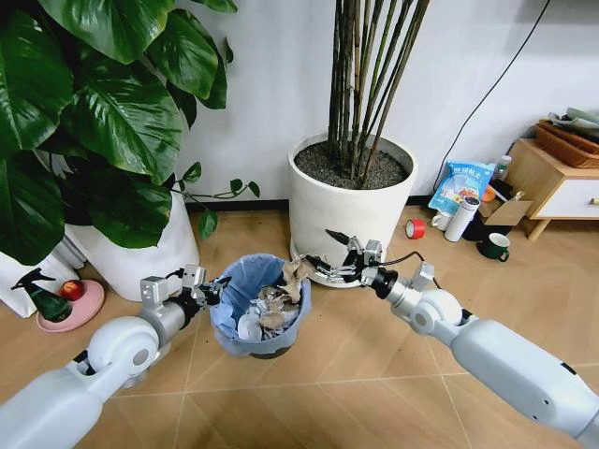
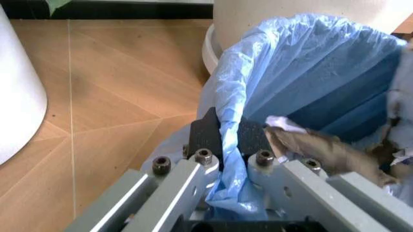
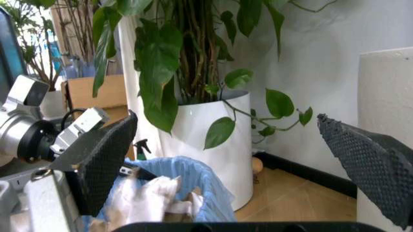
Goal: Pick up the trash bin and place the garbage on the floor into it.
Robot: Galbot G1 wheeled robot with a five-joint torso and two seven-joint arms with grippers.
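My left arm reached forward from the lower left, white forearm angled up toward the middle of the floor, wrist roughly level. The left gripper (image 1: pixel 213 292) had its fingers (image 2: pixel 205 137) pinched together on the rim of the trash bin (image 1: pixel 231 313), one black pad on each side of the blue liner. My right arm came in from the lower right, stretched long and slightly bent at the elbow. The right gripper (image 1: pixel 321 265) sat just off the bin's right edge, fingers (image 3: pixel 103 162) spread wide apart, holding nothing.
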